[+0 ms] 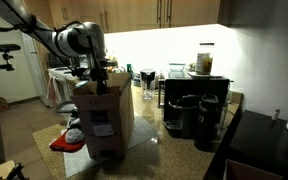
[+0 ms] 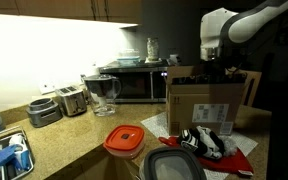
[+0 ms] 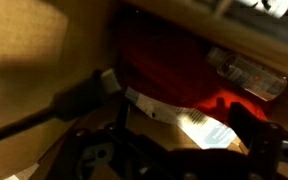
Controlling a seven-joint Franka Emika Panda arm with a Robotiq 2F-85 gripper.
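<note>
Gripper [image 2: 212,70] open-jawed at the mouth of a cardboard box [image 2: 209,108]

Gripper fingers [image 3: 92,158] show as dark shapes along the bottom edge of the wrist view, one at each side. They are spread wide with nothing between them, so the jaws are open and hold nothing. Just beyond them, down inside the box, lies a pale paper packet [image 3: 199,128]. Past it a red bundle [image 3: 164,60] takes up the middle of the view. A clear labelled bottle [image 3: 246,72] rests at the bundle's far side, and a black cable [image 3: 74,98] runs across the tan inner wall of the box. What the red bundle is cannot be told in the dim light.

In both exterior views the gripper hangs down from the white arm [image 2: 234,25] at the open top flaps of the box, which stands upright on the speckled counter [image 2: 84,135]. At the foot of the box lies a red cloth [image 2: 242,152] with a black-and-white object [image 2: 206,142] on it. Near these sit a red-lidded container [image 2: 125,140] and a dark lid [image 2: 174,165]. Further along the counter stand a pitcher [image 2: 104,92], a microwave [image 2: 134,85] and a toaster [image 2: 72,100]. In an exterior view, a black coffee machine and a tall black flask stand beside the box.
</note>
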